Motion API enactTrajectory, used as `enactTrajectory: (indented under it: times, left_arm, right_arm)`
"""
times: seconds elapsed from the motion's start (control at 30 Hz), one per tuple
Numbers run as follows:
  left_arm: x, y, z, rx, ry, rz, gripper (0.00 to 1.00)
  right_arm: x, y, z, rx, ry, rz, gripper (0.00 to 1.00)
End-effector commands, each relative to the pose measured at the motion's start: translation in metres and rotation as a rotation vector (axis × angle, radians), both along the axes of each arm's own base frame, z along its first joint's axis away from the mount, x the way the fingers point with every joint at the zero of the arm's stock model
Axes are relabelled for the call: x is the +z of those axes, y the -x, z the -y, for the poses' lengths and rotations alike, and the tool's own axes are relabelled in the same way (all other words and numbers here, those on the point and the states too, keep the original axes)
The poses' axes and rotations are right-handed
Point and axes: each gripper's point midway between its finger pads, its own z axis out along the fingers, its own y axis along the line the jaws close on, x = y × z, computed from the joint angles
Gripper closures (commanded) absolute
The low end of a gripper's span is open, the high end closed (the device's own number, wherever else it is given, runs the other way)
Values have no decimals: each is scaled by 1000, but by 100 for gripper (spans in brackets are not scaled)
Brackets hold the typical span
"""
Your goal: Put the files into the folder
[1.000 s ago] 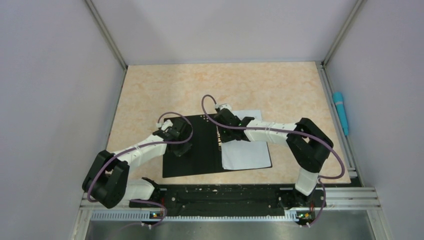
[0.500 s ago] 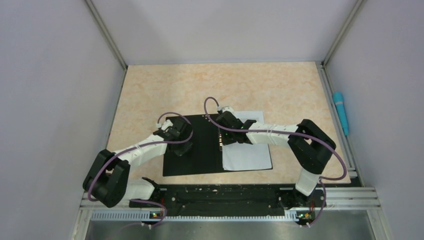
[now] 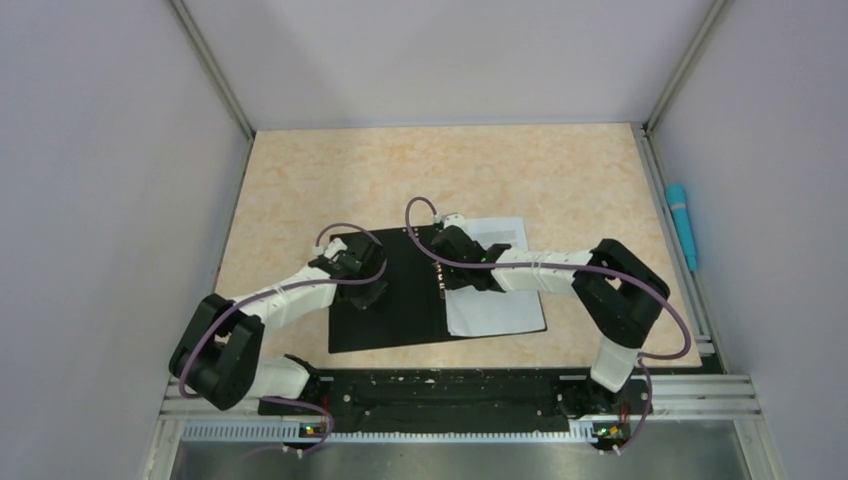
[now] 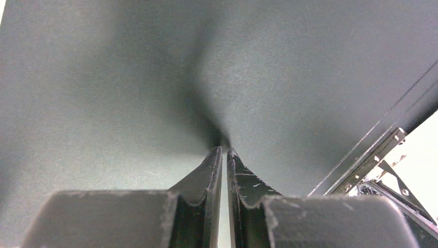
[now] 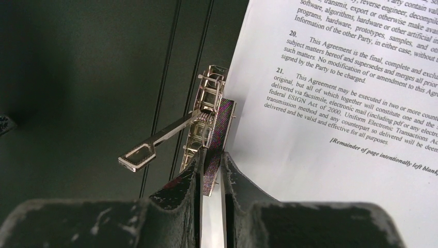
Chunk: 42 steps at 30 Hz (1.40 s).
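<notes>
Top view, folder: the flat binder lies open, black inside up [image 3: 395, 315], on the marbled beige table [image 3: 400, 170], near my arms' bases.
Top view, files: the thin stack of white printed sheets [image 3: 500, 312] rests on the folder's right half, its left edge at the spine.
Top view, arms: my left end effector [image 3: 365, 290] is on the left leaf and my right end effector [image 3: 447, 272] is at the spine.
Left wrist, grip: the left end effector [image 4: 223, 151] is pressed together with its tips down on the black leaf [image 4: 103, 77], pinching nothing. I judge it is pinning the cover flat.
Right wrist, grip: the right end effector [image 5: 212, 161] pinches the plate of the silver metal spine clip [image 5: 209, 111]. The clip's lever [image 5: 150, 145] stands raised.
Right wrist, files: the sheets' edge [image 5: 335, 129] lies just beside the plate. I cannot tell whether it sits under it.
Doing it well: I would hold the left leaf down firmly. I would confirm the paper edge is square under the plate before lowering it, and move slowly so the sheets don't skew.
</notes>
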Motion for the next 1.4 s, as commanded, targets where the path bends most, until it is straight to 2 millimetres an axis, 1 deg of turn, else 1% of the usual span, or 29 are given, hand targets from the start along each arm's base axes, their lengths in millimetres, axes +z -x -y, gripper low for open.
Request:
enactTrajectory:
  times: [0.0,0.17,0.23,0.33,0.47,0.6,0.67,0.87,1.03,1.23,1.37]
  left_arm:
    - [-17,6,-2,21,-11,-51,87]
    - [-15,-1,3,14,-4,-43,87]
    - [-15,-3,4,11,-7,-42,87]
    - [-14,-8,5,10,-10,-36,87]
    - [-15,-12,7,9,-16,-40,87]
    - [-15,-14,9,13,-11,-38,87]
    - [-15,-15,9,13,-11,-37,87]
    - [-15,-16,9,10,-17,-39,87]
    - [-15,-16,9,10,-23,-39,87]
    - [-16,-16,7,10,-28,-43,87]
    - [-16,-16,7,8,-30,-42,87]
  right_arm:
    - [-19,-6,9,22,98,23,100]
    - [-18,-28,23,-6,103,49,100]
    - [-16,-35,23,1,97,60,100]
    - [-15,-41,18,30,100,68,100]
    - [-15,-38,9,77,83,53,100]
    - [-7,-36,8,84,62,59,93]
    - [0,-37,6,86,48,68,91]
    - [19,-37,0,101,4,85,82]
    - [37,-38,-4,104,-24,102,78]
    - [51,-37,-3,102,-37,114,77]
    - [67,-33,1,101,-51,124,74]
